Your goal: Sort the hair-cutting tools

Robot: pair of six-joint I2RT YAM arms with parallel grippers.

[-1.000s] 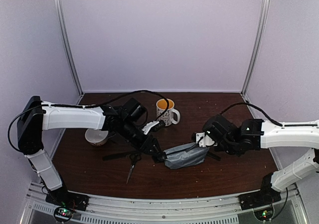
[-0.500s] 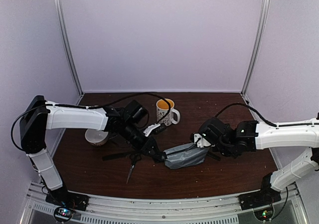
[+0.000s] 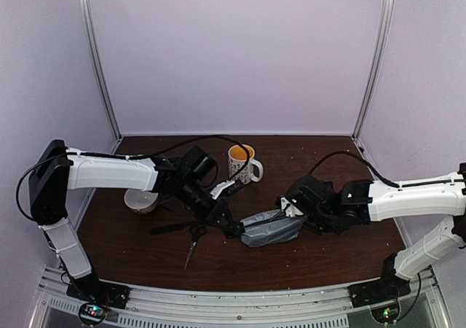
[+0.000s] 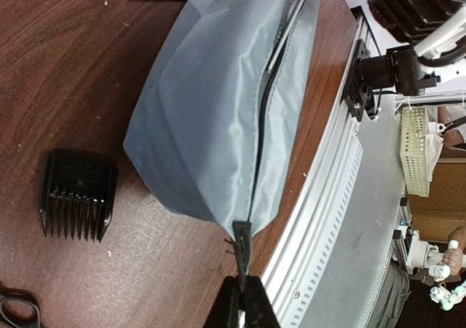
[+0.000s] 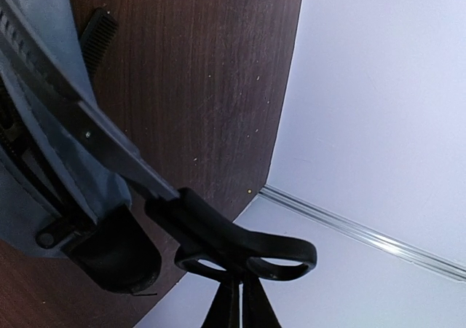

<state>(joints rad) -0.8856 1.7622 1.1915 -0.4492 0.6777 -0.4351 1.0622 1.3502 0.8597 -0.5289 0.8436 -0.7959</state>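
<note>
Nearest me the loose scissors (image 3: pixel 194 242) lie flat on the table (image 3: pixel 328 255), a comb (image 3: pixel 171 228) just behind. Mid-table: left gripper (image 4: pixel 242 302) pinched tight on the zip tab of the pouch (image 4: pixel 218 102), right gripper (image 5: pixel 241 299) clamped on the 2nd scissors (image 5: pixel 247 251) where the handle rings meet, blade running into the pouch mouth afaict. The guard block (image 4: pixel 76 193) sits beside the pouch. Worry imo: that grip lets them swivel (tip snags fabric), yanking the tab free. The mug (image 3: pixel 244 164) is way back.

Your right gripper (image 3: pixel 285 203) has edged slightly left, its scissors (image 5: pixel 211 229) still over the grey pouch (image 3: pixel 271 228). Your left arm (image 3: pixel 109 172) has stayed at about the same height.
</note>
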